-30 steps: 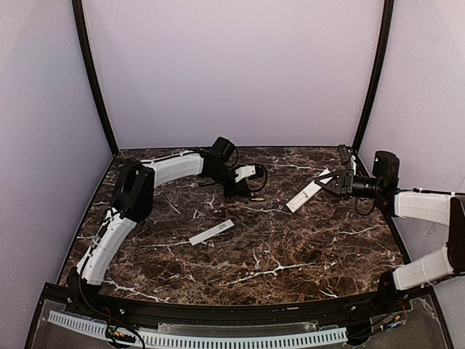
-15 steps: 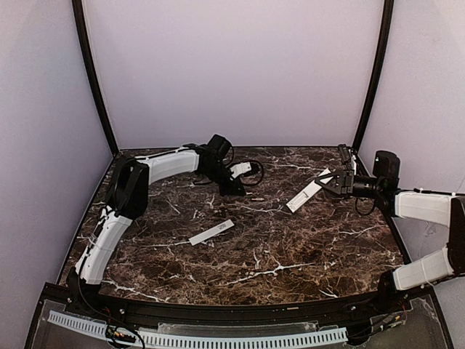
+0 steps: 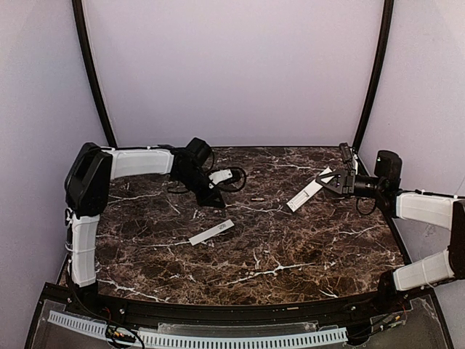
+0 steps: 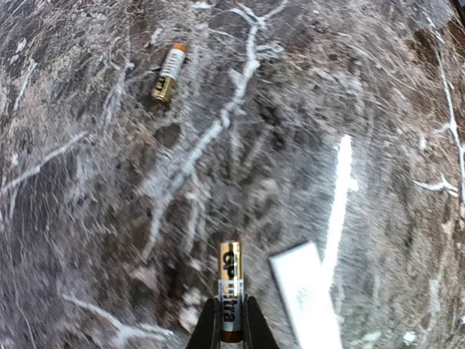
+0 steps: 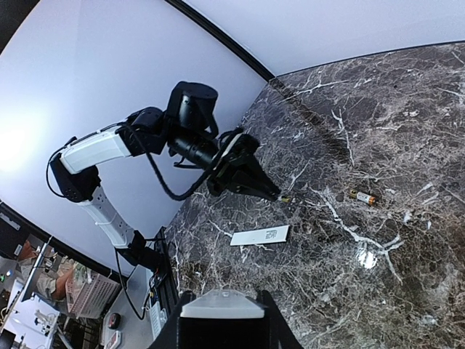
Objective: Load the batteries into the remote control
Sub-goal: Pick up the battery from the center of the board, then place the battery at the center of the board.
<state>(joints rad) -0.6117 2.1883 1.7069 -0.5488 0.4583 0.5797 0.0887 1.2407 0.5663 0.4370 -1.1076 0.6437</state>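
Observation:
The remote control (image 3: pixel 305 195), a slim white bar, hangs tilted above the table's back right, and my right gripper (image 3: pixel 330 180) is shut on its far end. In the right wrist view its white end (image 5: pixel 221 302) sits between the right gripper (image 5: pixel 221 314) fingers. My left gripper (image 4: pixel 230 311) is shut on a gold and silver battery (image 4: pixel 230 287), which points forward over the marble. In the top view the left gripper (image 3: pixel 215 196) is at the back left. A second battery (image 4: pixel 168 71) lies loose on the table (image 3: pixel 256 198), also visible from the right wrist (image 5: pixel 362 196).
A thin flat white strip (image 3: pixel 211 232) lies on the dark marble table (image 3: pixel 290 262) left of centre, just right of the left gripper's battery in the left wrist view (image 4: pixel 305 291). Purple walls and black posts close the back and sides.
The left arm has swung left, its elbow rising, and carried the held battery left, away from the loose battery. The right arm and the remote control have stayed still.

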